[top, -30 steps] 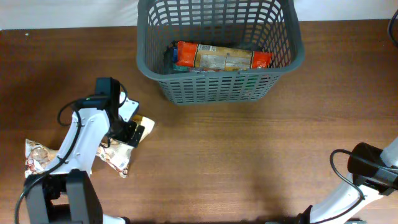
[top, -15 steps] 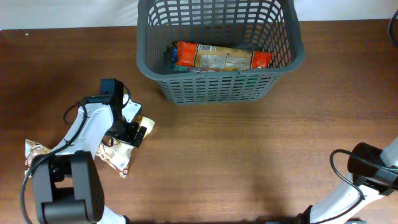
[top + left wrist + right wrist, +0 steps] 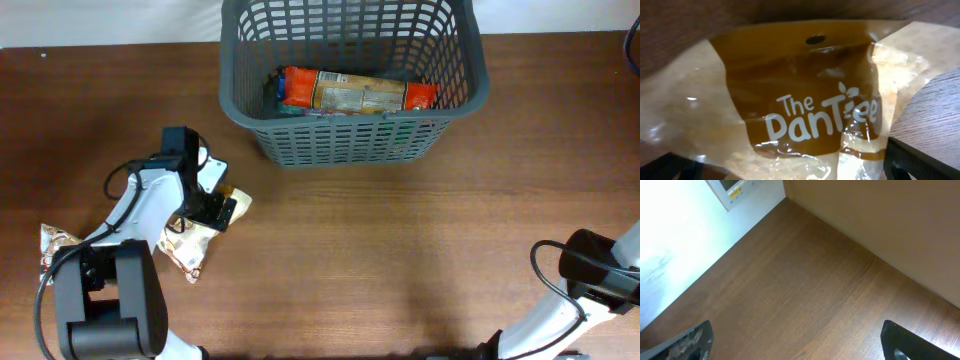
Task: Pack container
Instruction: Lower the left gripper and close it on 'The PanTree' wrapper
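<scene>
The container (image 3: 232, 96), a dark grey lattice basket, stands at the back centre of the table. An orange and tan packet (image 3: 358, 92) lies inside it. At the left, my left gripper (image 3: 218, 208) is down over a tan and brown snack packet (image 3: 188, 252). In the left wrist view this packet (image 3: 805, 100), printed "The Pantree", fills the frame. My left gripper (image 3: 795, 170) is open, a dark finger (image 3: 920, 161) showing at each bottom corner beside the packet. My right gripper (image 3: 800, 350) is open over bare wood, nothing between its fingers (image 3: 690, 341).
Another crinkled packet (image 3: 55, 245) lies at the far left, beside the left arm's base. The right arm (image 3: 592, 268) sits at the table's front right corner with its cable. A white wall and a tan panel border the table in the right wrist view.
My left arm has lowered over the snack packet, whose near end has moved a little. The right arm and the basket have not moved.
</scene>
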Motion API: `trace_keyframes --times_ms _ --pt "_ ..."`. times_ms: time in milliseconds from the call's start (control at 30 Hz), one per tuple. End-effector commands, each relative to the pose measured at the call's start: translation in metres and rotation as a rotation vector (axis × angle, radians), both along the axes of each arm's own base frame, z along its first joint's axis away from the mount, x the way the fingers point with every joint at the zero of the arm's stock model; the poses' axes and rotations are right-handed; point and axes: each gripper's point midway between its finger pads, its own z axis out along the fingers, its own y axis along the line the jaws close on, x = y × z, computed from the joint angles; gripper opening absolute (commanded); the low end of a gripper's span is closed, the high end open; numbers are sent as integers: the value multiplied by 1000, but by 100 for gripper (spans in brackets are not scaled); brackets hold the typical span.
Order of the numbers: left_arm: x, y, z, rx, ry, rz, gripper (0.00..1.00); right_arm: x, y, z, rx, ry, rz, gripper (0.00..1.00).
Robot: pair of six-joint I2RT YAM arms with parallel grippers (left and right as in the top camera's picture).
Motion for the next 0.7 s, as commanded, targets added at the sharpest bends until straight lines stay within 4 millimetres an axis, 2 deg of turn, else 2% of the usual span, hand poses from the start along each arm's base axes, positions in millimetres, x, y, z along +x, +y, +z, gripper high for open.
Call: trace_keyframes --times_ms 0,133,500,533,600,667 --pt "-16 -7 -15 -39 44 1 99 -1 0 1 6 -9 -13 99" --pt "-25 -8 -23 -44 65 2 99 -1 0 1 6 -9 -13 99" --pt "-25 -9 -24 -48 58 9 99 -1 0 1 6 -9 -13 99" --pt "-25 -9 -24 -48 58 9 97 -1 0 1 6 -9 -12 99" --pt "-24 -9 -24 -48 55 9 69 -1 0 1 6 -9 -13 99" --pt "-23 -9 -24 -48 51 9 51 -1 0 1 6 -9 -13 99"
